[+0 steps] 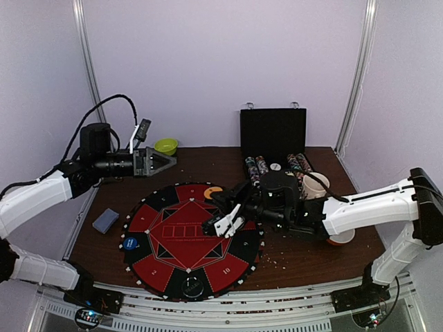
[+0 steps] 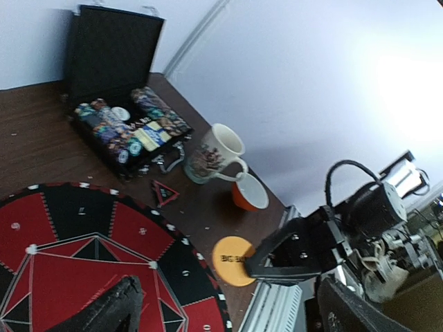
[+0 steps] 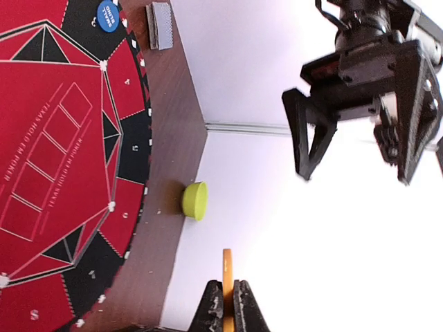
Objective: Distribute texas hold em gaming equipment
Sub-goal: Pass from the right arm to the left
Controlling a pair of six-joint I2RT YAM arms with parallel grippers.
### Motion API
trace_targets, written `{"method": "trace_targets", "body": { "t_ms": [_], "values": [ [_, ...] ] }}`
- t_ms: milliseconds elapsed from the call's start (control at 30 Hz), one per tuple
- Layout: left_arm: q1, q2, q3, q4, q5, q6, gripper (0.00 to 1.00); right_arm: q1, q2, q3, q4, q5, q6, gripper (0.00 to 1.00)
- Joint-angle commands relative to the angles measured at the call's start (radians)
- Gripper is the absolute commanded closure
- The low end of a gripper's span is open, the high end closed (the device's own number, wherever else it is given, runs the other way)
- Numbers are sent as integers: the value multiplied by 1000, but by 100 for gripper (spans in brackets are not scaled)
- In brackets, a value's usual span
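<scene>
right hand (image 3: 227,301): closed on the orange disc (image 3: 227,277), which stands edge-on between the two fingers
orange disc: held over the far rim of the mat (image 1: 181,238); whether it touches the mat cannot be told
left hand (image 1: 169,161): wide open, holding nothing, touching nothing, raised over the counter's far left part, well apart from the right hand
mat: round, red and black, flat on the counter (image 1: 304,257) in front of both arms
blue disc (image 1: 130,242): flat on the mat's left rim
cards (image 1: 106,220): a stacked deck, grey-blue back up, on the counter just left of the mat, near the blue disc
triangle (image 2: 164,192): red and black, on the counter between the mat and the case
case (image 1: 273,133): black, lid upright, at the counter's far edge
chips (image 1: 257,165): striped, in rows inside the case
mug (image 2: 214,155): white, upright, just right of the case
orange bowl (image 2: 249,194): on the counter just beside the mug, on its near side
green bowl (image 1: 166,145): at the far left of the counter, just beyond the left hand
</scene>
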Motion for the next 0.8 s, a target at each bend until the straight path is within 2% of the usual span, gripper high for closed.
{"method": "trace_targets", "body": {
  "t_ms": [0, 133, 333, 433, 567, 600, 733, 767],
  "values": [
    [-40, 43, 20, 112, 185, -27, 8, 23, 31, 93, 144, 3, -322, 100],
    [-65, 69, 16, 110, 164, -14, 10, 48, 68, 123, 184, 6, -393, 100],
    [-107, 120, 19, 152, 174, -23, 28, 59, 114, 153, 227, 9, -456, 100],
    [-109, 116, 12, 191, 176, -35, 44, 62, 124, 156, 237, 3, -464, 100],
    [-111, 123, 7, 209, 206, -38, 78, 62, 138, 148, 286, 14, -464, 100],
    [-113, 122, 7, 210, 222, -36, 84, 62, 142, 147, 304, 17, -461, 100],
    [-118, 128, 37, 136, 288, 18, 94, 61, 148, 146, 335, 26, -451, 100],
    [-117, 129, 49, 103, 286, 33, 100, 61, 149, 145, 340, 25, -450, 100]
  ]
}}
